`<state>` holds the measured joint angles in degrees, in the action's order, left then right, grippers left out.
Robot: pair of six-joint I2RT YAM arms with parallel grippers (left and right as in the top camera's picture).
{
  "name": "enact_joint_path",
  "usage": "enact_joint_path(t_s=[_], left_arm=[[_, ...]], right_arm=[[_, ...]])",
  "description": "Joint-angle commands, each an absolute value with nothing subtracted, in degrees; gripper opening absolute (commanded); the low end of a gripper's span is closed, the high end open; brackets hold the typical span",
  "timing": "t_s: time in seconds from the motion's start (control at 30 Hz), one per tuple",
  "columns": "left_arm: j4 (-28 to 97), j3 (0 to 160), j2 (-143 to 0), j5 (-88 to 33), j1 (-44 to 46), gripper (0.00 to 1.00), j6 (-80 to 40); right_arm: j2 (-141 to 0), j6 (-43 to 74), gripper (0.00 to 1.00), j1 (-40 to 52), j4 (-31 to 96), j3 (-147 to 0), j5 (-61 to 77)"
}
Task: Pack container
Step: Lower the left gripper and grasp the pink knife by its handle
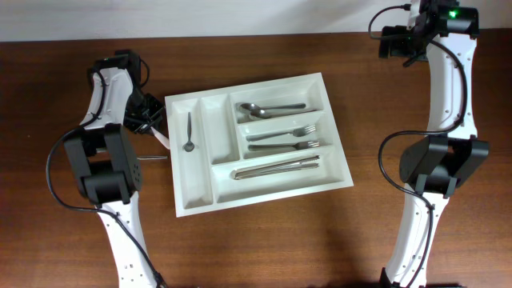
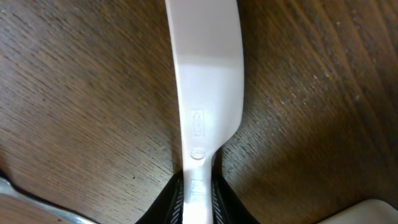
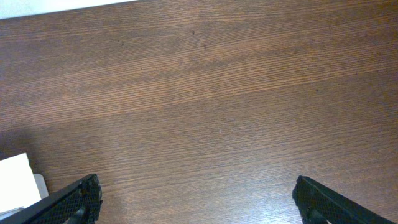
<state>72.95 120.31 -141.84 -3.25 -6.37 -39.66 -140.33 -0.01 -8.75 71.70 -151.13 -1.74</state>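
Observation:
The container (image 1: 216, 136) is a large white cutlery tray in the middle of the table. It holds a small spoon (image 1: 189, 132) in the leftmost narrow compartment, spoons (image 1: 272, 107), forks (image 1: 284, 138) and knives (image 1: 276, 168) in the three long ones. My left gripper (image 1: 148, 114) is just left of the tray. In the left wrist view it (image 2: 198, 202) is shut on a flat white plastic utensil (image 2: 205, 93) that points out over the wood. My right gripper (image 1: 400, 38) is at the far right back, open and empty (image 3: 196, 202) above bare wood.
A thin metal utensil (image 1: 154, 158) lies on the table left of the tray; its shiny edge shows in the left wrist view (image 2: 25, 202). The tray's corner shows at the lower right there (image 2: 370, 211). A white edge (image 3: 15, 177) shows at the right wrist view's lower left.

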Motion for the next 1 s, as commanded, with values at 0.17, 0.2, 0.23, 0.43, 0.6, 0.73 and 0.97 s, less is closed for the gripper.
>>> enact_joint_path(t_s=[0.17, 0.2, 0.23, 0.43, 0.6, 0.73, 0.97], left_arm=[[68.7, 116.9, -144.6, 3.9, -6.8, 0.04, -38.6], [68.1, 116.9, -144.6, 4.2, -7.1, 0.02, -37.5], [67.7, 116.9, -144.6, 4.2, -7.4, 0.02, -36.6], [66.4, 116.9, -144.6, 4.6, -11.1, 0.02, -32.6], [66.4, 116.9, -144.6, 4.5, -15.1, 0.02, -30.2], [67.1, 116.9, -144.6, 4.3, -17.1, 0.02, -29.6], [67.6, 117.5, -144.6, 3.9, -17.6, 0.02, -26.0]], right_arm=[[-140.0, 0.5, 0.99, -8.6, 71.6, -151.9, -2.6], [-140.0, 0.5, 0.99, -8.6, 71.6, -151.9, -2.6], [-140.0, 0.5, 0.99, -8.6, 71.6, -151.9, -2.6], [-140.0, 0.5, 0.99, -8.6, 71.6, -151.9, -2.6], [-140.0, 0.5, 0.99, -8.6, 71.6, -151.9, -2.6], [-140.0, 0.5, 0.99, -8.6, 71.6, -151.9, -2.6], [-140.0, 0.5, 0.99, -8.6, 71.6, -151.9, -2.6]])
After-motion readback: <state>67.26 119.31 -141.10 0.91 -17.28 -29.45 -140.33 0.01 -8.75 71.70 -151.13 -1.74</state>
